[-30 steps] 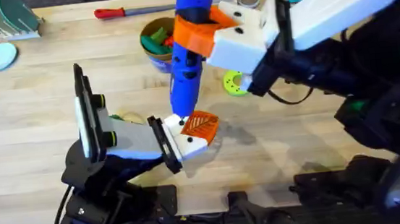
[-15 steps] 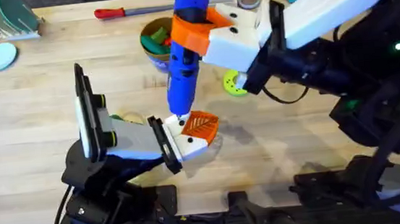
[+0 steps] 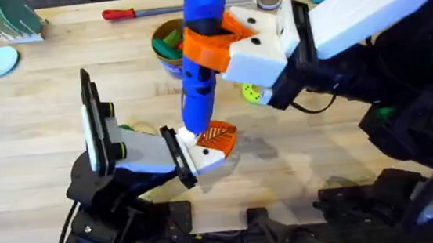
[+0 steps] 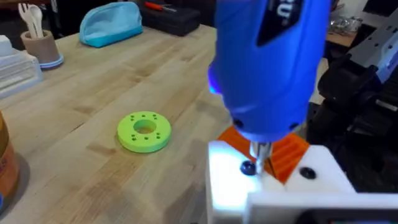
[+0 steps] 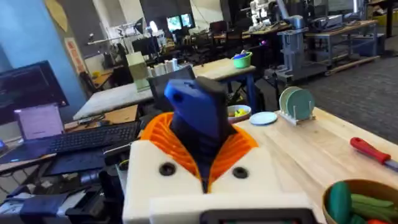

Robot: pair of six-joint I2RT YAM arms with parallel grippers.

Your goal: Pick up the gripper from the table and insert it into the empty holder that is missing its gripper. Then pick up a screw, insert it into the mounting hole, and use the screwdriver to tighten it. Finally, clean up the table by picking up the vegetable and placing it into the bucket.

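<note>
The pale wooden table [image 3: 27, 114] carries everything, its planked grain smooth and matte. The right gripper [image 3: 229, 42], white blocks faced with orange ribbed pads, is clenched around the screwdriver [image 3: 196, 68], a thick glossy blue cylinder standing almost upright over the holder [image 3: 208, 161]. Over the last second the screwdriver has slid a little to the side and now leans slightly, while its thin metal bit stays down on the holder. I judge this a small correction during tightening, not a withdrawal, so the screw step is not finished. The bucket [image 3: 165, 55], a round tan tub, sits well beyond the holder, already holding coloured toy food. The holder is a white blocky wedge at the tip of the left gripper [image 3: 195, 151]; whether that gripper is released or clenched I cannot tell. The gripper [image 3: 216, 136], an orange ribbed wedge, is seated in the holder, touching it. The vegetable [image 3: 140, 129], green and pale yellow, lies on the table near the holder, beside the left arm. A dark screw [image 4: 247, 167] sits under the bit in the holder's face
</note>
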